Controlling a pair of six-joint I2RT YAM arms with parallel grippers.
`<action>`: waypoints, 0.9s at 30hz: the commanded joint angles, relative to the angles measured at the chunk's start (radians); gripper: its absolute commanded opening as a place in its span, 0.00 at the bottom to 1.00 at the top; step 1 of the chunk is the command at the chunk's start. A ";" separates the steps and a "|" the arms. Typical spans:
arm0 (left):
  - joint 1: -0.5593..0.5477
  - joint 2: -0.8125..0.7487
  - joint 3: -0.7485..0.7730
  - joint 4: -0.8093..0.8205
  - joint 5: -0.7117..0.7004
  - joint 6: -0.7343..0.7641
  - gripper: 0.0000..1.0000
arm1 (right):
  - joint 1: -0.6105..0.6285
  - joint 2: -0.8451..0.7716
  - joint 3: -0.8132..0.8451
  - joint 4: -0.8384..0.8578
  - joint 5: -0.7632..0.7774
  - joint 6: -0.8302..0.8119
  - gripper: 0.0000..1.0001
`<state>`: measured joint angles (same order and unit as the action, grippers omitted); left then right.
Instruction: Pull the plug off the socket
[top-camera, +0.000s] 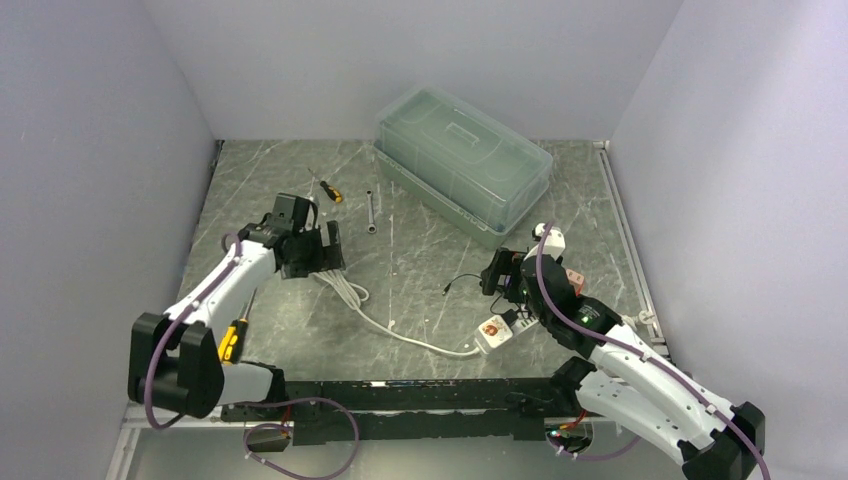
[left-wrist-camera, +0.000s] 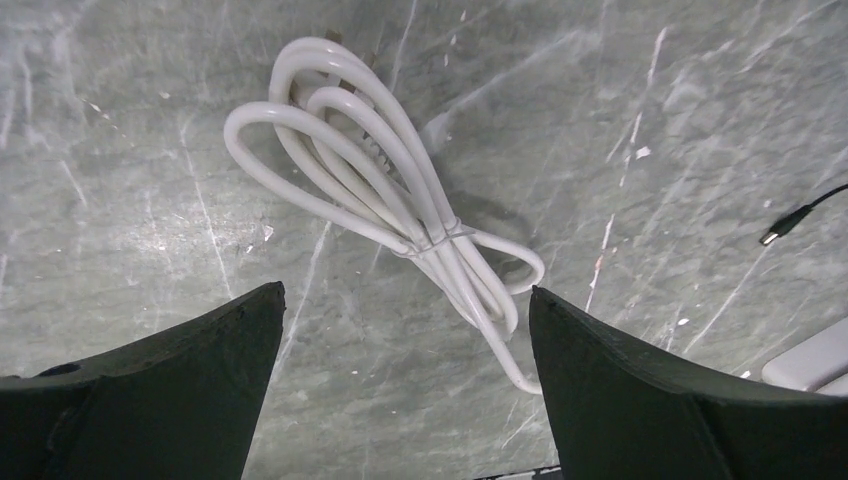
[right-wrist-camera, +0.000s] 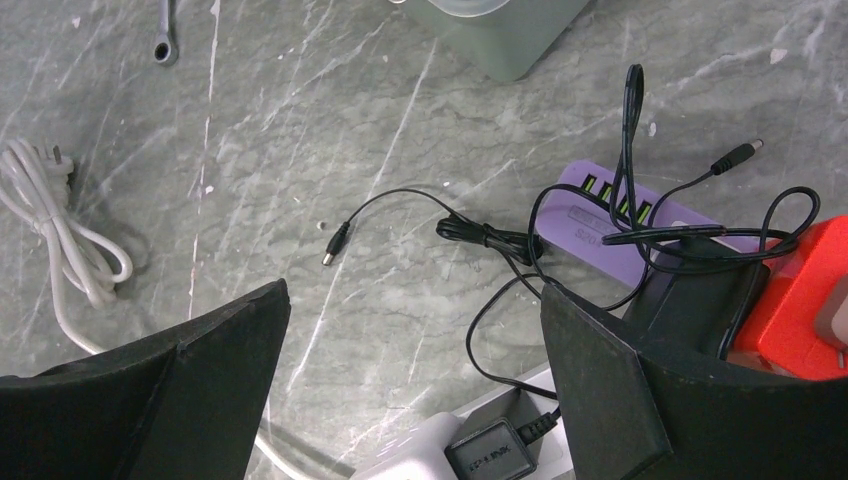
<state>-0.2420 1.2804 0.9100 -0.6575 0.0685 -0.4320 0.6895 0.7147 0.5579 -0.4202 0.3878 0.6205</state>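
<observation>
A black TP-LINK plug (right-wrist-camera: 489, 450) sits in the white socket strip (right-wrist-camera: 420, 448) at the bottom edge of the right wrist view. Its thin black lead runs up past my right finger. My right gripper (right-wrist-camera: 415, 288) hangs open just above and beyond the plug, holding nothing. From above, the socket strip (top-camera: 492, 335) with its reddish sticker lies near the right arm, and the right gripper (top-camera: 497, 275) is just behind it. The left gripper (left-wrist-camera: 407, 288) is open over the strip's coiled white cord (left-wrist-camera: 380, 170), clear of it.
A purple USB hub (right-wrist-camera: 600, 215), a black adapter (right-wrist-camera: 700, 300) and a red block (right-wrist-camera: 805, 300) crowd the right finger, tangled in black leads. A lidded translucent box (top-camera: 462, 160) stands at the back. A screwdriver (top-camera: 328, 190), a spanner (top-camera: 371, 212) and a yellow-handled tool (top-camera: 232, 340) lie on the left.
</observation>
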 joint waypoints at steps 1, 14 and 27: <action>-0.005 0.052 0.043 -0.006 0.042 -0.009 0.92 | -0.004 0.000 -0.006 0.004 -0.014 -0.004 1.00; -0.008 0.241 0.085 -0.007 0.093 -0.005 0.77 | -0.005 -0.010 -0.023 -0.007 0.001 0.017 1.00; -0.007 0.387 0.148 -0.040 -0.001 0.010 0.54 | -0.005 -0.019 -0.034 0.002 -0.025 0.029 0.99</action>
<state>-0.2455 1.6142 0.9981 -0.6819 0.1310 -0.4309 0.6876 0.7113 0.5308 -0.4335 0.3786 0.6361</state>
